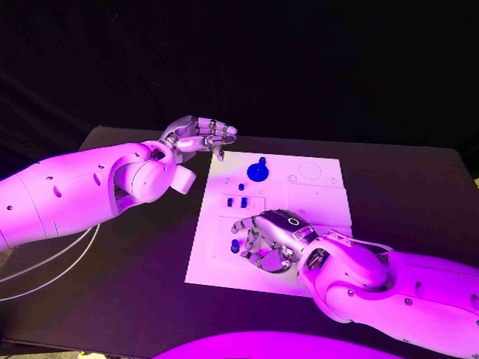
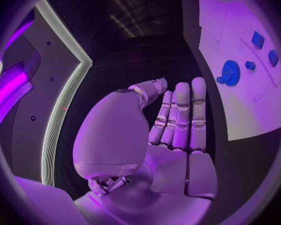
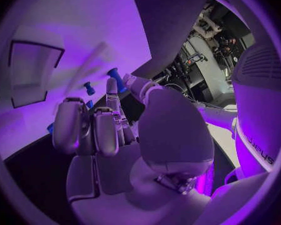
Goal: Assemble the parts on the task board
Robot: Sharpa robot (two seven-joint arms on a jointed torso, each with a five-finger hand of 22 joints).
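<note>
The white task board (image 1: 315, 217) lies mid-table. A round blue gear (image 1: 259, 172) (image 2: 230, 72) sits on its far part, a small blue peg (image 1: 241, 186) (image 2: 250, 65) beside it and two blue blocks (image 1: 236, 202) (image 2: 258, 39) nearer the middle. My right hand (image 1: 272, 239) (image 3: 109, 130) hovers over the board's near-left part, fingers curled down; a blue peg (image 3: 115, 79) sits on the board below thumb and fingertip. More small blue pieces (image 1: 236, 245) (image 3: 89, 88) lie by those fingers. My left hand (image 1: 202, 134) (image 2: 172, 135) hangs off the board's far-left corner, fingers straight, holding nothing.
Outlined recesses (image 1: 310, 170) mark the board's far-right part. The black table (image 1: 412, 202) extends to the right of the board and to its left (image 1: 142, 254). White cables (image 1: 46, 269) trail under my left arm.
</note>
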